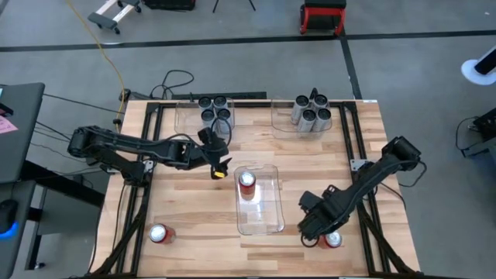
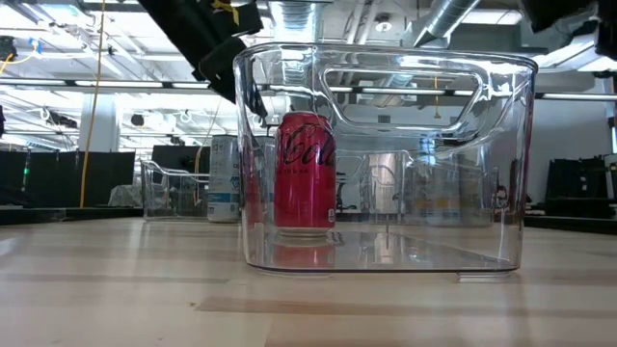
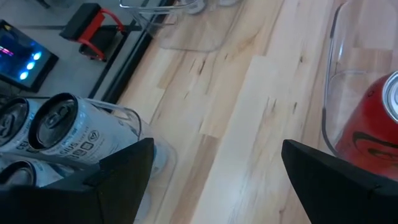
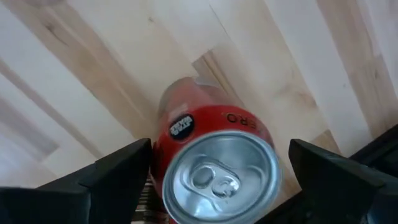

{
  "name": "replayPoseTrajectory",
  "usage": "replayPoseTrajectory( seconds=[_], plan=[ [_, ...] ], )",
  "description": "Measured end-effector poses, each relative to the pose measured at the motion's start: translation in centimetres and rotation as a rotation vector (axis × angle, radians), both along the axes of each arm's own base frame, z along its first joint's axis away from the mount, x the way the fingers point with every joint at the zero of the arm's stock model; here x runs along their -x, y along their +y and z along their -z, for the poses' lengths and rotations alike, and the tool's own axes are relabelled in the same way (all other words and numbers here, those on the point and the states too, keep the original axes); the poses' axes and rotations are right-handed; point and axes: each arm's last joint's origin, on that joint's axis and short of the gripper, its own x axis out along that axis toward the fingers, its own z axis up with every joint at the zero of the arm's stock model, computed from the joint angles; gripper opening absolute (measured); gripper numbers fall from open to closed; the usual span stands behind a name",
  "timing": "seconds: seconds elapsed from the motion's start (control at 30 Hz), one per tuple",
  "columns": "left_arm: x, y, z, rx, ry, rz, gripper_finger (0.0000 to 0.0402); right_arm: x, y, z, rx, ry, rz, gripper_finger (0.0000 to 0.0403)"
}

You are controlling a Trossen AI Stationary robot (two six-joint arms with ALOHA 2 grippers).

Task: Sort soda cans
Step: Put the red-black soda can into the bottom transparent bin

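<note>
A red soda can (image 1: 333, 239) stands upright on the table near its front right. My right gripper (image 4: 217, 180) hangs over it, pointing down, open, with one finger (image 4: 118, 171) on each side of the can (image 4: 217, 162) and a gap to it. My left gripper (image 1: 219, 167) hovers open with nothing between its fingers (image 3: 211, 180), at the far left corner of the middle clear bin (image 1: 267, 221). In that bin stands a red can (image 1: 247, 182), also in the low view (image 2: 306, 173). Another red can (image 1: 160, 233) stands at the near left.
At the far edge a clear bin on the left (image 1: 186, 116) holds several dark-topped cans (image 1: 215, 110), and one on the right (image 1: 280, 116) holds several silver cans (image 1: 311, 111). Black frame rails (image 1: 364, 155) run along the table's sides. Bare wood lies between the bins.
</note>
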Motion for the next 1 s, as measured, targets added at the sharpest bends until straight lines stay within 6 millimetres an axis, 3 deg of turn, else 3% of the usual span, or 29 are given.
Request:
replayPoseTrajectory(
  seconds=[0.33, 0.63, 0.87, 1.0],
  plan=[
    [0.1, 0.0, 0.2, 0.007, 0.000, -0.007, 0.0348, 0.1, 0.0, 1.2, -0.038, 0.018, -0.036, 0.0393],
    [0.1, 0.0, 0.3, 0.008, 0.001, -0.008, 0.0348, 0.4, 0.0, 2.1, -0.089, 0.057, -0.062, 0.0318],
    [0.2, 0.0, 0.3, 0.007, 0.013, -0.008, 0.0348, 0.0, -0.1, 1.3, -0.120, 0.004, -0.097, 0.0303],
    [0.2, 0.0, 0.4, 0.013, 0.012, -0.014, 0.0348, -0.4, -0.5, -0.6, -0.148, -0.046, -0.128, 0.0304]
  ],
)
